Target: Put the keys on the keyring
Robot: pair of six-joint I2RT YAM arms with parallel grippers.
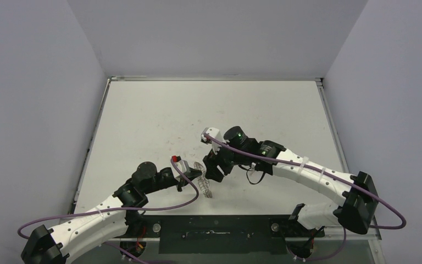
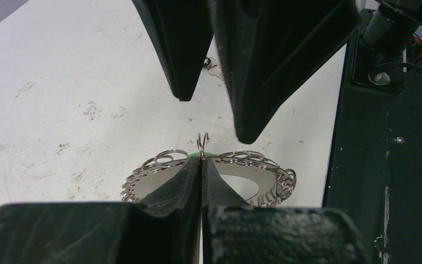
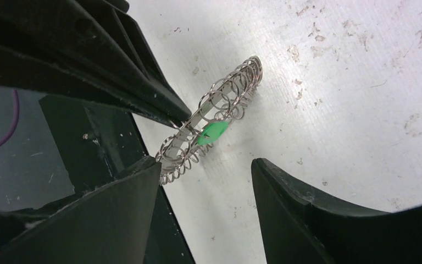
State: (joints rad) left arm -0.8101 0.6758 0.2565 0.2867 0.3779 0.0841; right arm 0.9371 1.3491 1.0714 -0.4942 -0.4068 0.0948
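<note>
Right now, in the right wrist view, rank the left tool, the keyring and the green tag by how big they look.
Largest: left tool, though nearness to the camera inflates it.
Then keyring.
Smallest: green tag.

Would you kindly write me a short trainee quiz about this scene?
1. True or false: the right gripper is shut.
2. What pinches the keyring? A) left gripper; B) right gripper; C) nothing.
3. Fill in: the tag at the keyring is ____ in colour.
Key: 1 false; 2 A; 3 green.
</note>
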